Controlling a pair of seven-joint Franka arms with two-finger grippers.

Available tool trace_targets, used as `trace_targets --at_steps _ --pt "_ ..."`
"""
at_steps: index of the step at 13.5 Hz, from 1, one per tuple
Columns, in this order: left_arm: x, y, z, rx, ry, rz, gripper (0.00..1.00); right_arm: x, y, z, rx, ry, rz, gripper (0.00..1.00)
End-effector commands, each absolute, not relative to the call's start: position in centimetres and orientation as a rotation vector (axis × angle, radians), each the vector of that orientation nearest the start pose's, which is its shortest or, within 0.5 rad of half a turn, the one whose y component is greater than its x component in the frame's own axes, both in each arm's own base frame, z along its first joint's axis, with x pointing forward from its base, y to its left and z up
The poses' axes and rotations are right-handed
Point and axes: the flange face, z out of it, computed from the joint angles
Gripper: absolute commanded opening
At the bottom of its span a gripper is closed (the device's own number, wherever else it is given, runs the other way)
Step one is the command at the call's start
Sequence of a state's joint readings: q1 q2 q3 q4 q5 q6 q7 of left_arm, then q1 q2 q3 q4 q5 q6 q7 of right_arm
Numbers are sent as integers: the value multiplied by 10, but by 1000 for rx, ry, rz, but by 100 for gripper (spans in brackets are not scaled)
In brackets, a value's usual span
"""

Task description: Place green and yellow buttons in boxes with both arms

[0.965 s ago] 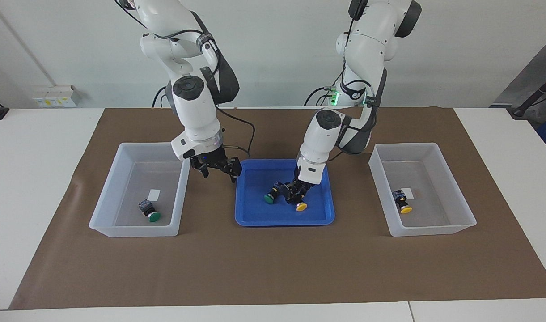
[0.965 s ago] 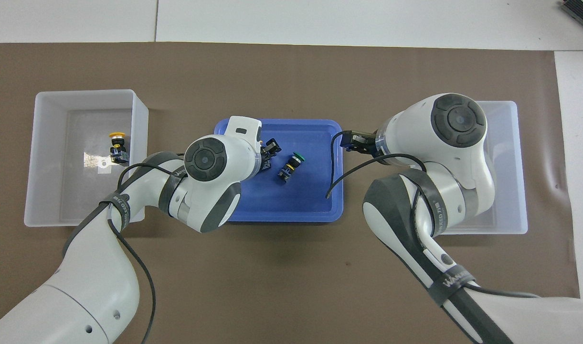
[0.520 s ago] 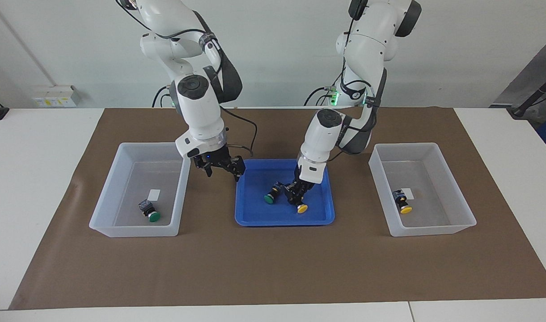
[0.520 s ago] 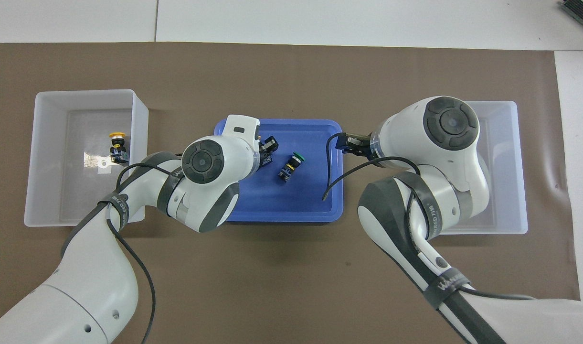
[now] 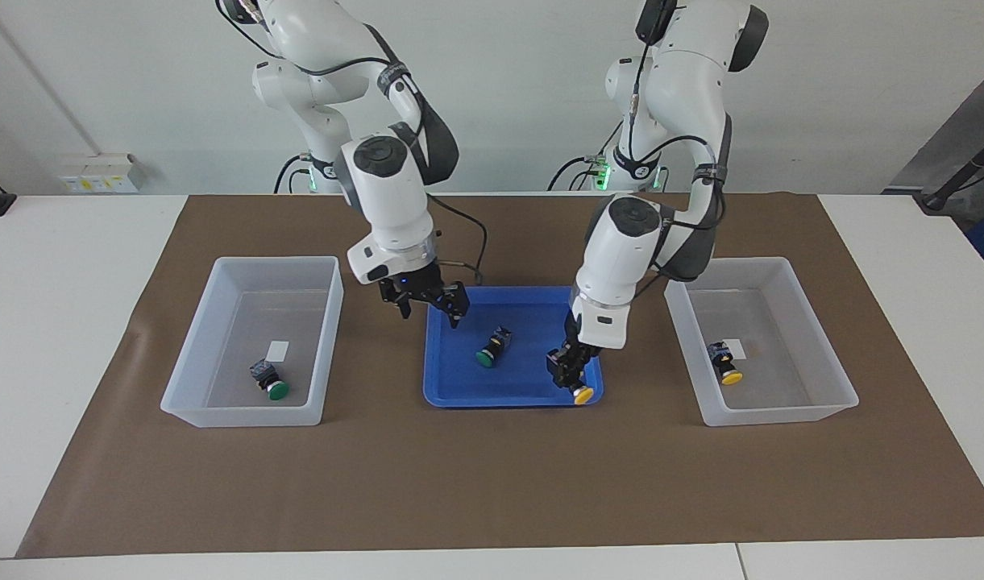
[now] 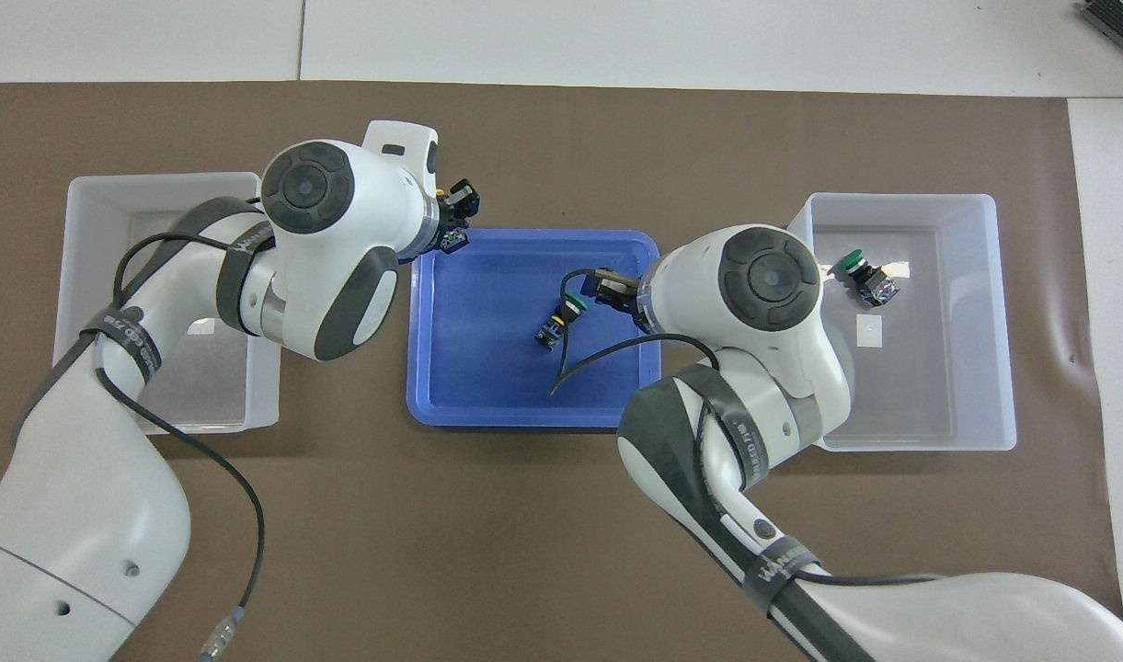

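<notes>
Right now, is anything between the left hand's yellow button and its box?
Nothing loose. The left hand holds the yellow button over the blue tray's rim; only bare mat and the box's tall wall lie ahead. The right hand hangs elsewhere over the tray.

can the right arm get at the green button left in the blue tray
Probably yes: the right gripper hangs open over the blue tray, the green button lies uncovered, and the left gripper carries its yellow button at the tray's other end.

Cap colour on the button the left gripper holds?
Yellow, in the left gripper; facing view shows it best.
</notes>
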State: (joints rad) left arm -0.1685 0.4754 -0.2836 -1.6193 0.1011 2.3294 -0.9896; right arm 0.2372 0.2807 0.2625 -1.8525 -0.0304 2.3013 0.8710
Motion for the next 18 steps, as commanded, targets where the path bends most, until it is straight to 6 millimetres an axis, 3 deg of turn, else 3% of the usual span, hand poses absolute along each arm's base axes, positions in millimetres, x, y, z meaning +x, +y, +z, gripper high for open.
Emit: trace_targets --at_steps 1,3,5,7,8,10,12,13,14,15,18 --pt "670 -224 398 -3196 -713 -212 0 569 306 385 -2930 572 -183 100" --pt "679 -176 414 -3188 -610 -143 0 579 319 375 -2927 541 -224 100" --pt "684 -118 427 -3219 -482 -104 0 580 350 351 -2948 526 -235 100" --pt "685 -61 429 -3235 -299 -56 0 578 372 318 -2975 473 -274 100" --pt "685 -36 430 -3233 -231 -41 0 579 372 312 -2984 460 -297 100" --pt "685 -1 438 -3225 -141 -80 0 579 374 299 -2983 446 -303 100" --pt "683 18 440 -3216 -57 -96 0 577 378 294 -2981 451 -310 100" --pt "682 26 439 -3215 -33 -95 0 574 380 292 -3007 442 -293 72" --pt "680 27 441 -3206 -3 -103 0 573 380 292 -3018 440 -289 20" --pt "676 28 431 -3187 10 -88 0 573 380 294 -3016 444 -290 0" --pt "649 31 400 -3147 20 -112 0 584 370 303 -3003 466 -306 0"
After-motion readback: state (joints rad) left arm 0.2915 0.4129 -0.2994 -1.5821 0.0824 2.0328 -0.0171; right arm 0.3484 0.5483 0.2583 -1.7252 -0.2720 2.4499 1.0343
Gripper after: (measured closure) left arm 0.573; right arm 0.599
